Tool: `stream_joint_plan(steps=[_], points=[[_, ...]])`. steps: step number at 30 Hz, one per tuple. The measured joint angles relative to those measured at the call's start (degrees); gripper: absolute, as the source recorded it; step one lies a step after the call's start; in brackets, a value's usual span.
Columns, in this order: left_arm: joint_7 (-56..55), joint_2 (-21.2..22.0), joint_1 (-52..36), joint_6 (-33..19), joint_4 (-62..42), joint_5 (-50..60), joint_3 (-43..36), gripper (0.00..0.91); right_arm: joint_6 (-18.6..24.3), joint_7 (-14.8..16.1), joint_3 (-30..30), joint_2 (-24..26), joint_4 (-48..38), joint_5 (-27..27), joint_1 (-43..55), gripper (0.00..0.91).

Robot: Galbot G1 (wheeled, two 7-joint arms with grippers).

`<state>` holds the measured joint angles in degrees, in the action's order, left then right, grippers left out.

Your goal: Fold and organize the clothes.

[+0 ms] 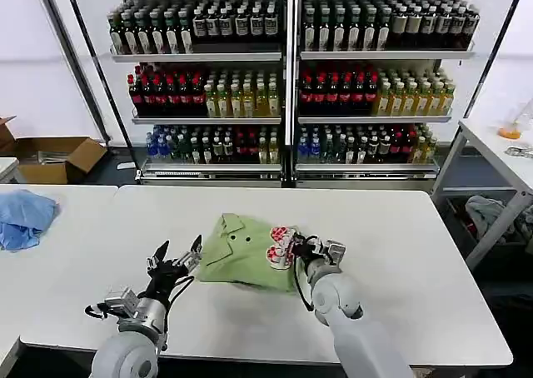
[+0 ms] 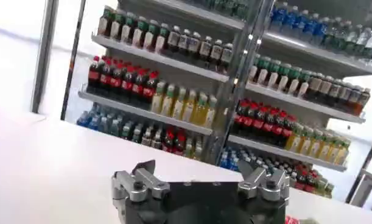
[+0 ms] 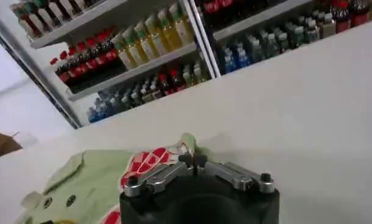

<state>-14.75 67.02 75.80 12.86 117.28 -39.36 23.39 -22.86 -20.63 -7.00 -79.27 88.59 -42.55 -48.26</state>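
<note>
Fingers spread wide, left gripper (image 1: 176, 254) is hovering just left of the green shirt (image 1: 237, 249) lying mid-table (image 1: 400, 253). Right gripper (image 1: 301, 246) is pinching the shirt's right edge by its red-and-white patch (image 1: 279, 242); print isn't readable.

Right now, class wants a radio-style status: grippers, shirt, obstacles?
Left gripper open at shirt's left edge. Right gripper shut on shirt by red-and-white patch. Nothing blocking.
</note>
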Motion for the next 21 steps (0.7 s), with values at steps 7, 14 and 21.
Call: stream_joint_plan(steps=[7, 14, 21], points=[[0.0, 0.3, -0.6, 0.1, 0.0, 0.3, -0.8, 0.907, 1.7, 5.4, 1.1, 2.6, -6.5, 4.9, 5.2, 0.000], [0.3, -0.2, -0.8, 0.0, 0.0, 1.2, -1.5, 0.907, 3.6, 10.2, 1.4, 4.1, -10.9, 10.7, 9.1, 0.907], [0.7, -1.5, -1.0, -0.7, 0.1, 3.1, -1.9, 0.907, 6.4, 11.2, -1.3, 6.1, -5.7, 16.8, 5.3, 0.907]])
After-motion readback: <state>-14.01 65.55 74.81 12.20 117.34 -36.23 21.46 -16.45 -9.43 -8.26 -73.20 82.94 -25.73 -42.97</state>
